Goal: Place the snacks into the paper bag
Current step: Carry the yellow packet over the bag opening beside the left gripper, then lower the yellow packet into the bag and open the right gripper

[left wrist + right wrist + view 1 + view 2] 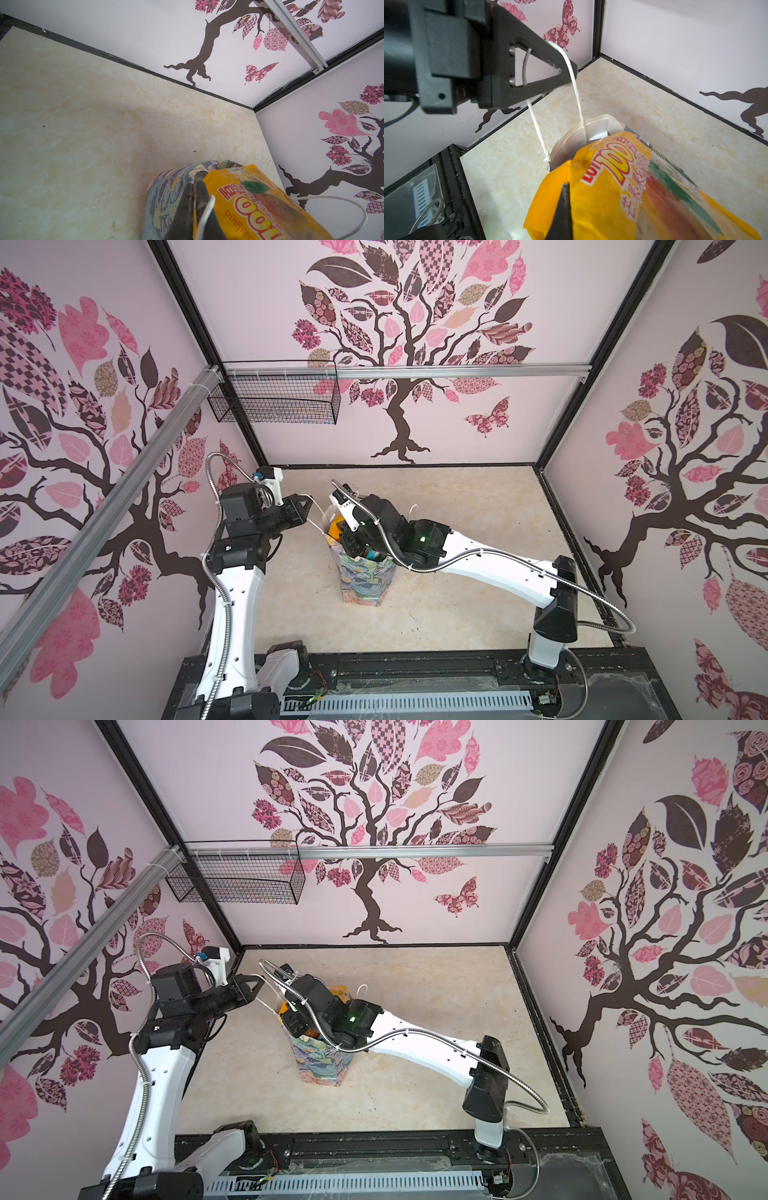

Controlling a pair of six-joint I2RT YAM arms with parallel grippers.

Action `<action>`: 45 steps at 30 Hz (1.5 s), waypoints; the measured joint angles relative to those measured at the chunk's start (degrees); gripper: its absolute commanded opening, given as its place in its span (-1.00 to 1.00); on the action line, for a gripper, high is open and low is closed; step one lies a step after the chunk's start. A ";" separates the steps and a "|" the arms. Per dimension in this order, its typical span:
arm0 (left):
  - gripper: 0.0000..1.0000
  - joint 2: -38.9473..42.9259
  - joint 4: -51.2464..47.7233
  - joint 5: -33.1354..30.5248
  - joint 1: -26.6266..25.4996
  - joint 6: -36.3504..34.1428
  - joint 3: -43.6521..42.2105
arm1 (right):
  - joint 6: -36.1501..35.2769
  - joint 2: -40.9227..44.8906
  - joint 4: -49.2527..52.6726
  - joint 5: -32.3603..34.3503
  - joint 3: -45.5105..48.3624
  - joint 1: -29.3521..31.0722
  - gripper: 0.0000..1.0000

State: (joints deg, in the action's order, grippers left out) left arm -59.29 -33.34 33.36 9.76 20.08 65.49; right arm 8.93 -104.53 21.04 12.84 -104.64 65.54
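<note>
A pale marbled table (478, 531) fills the floor of the booth. A black wire basket (274, 400) hangs on the rail at the far left corner, and I cannot make out anything inside it through the mesh.

Near the middle of the table, between the two arms, the paper bag (365, 580) stands upright with its painted sides showing and its white inside (596, 128) at the mouth. The right arm bends over the opening and hides what lies deeper in.

A big yellow packet (612, 197) with red lettering sits slanted at the bag's mouth, its far end against the white rim. How far it reaches in I cannot tell.

The right gripper (565, 193) is closed tight on the packet's crimped edge. The left gripper (571, 70), off the bag's left side and above the rim, is pinched narrow on one white cord handle (576, 87), which runs taut down to the bag. The other handle (412, 512) stands up free on the far side.
</note>
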 measured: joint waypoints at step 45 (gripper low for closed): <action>-0.80 1.29 0.28 1.05 0.50 -0.04 -0.04 | 0.94 -8.39 28.00 -2.97 -33.14 -0.11 -0.07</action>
State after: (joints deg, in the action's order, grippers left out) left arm -58.00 -33.06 34.41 10.26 20.03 65.45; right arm 9.87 -112.92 49.04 9.87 -137.78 65.43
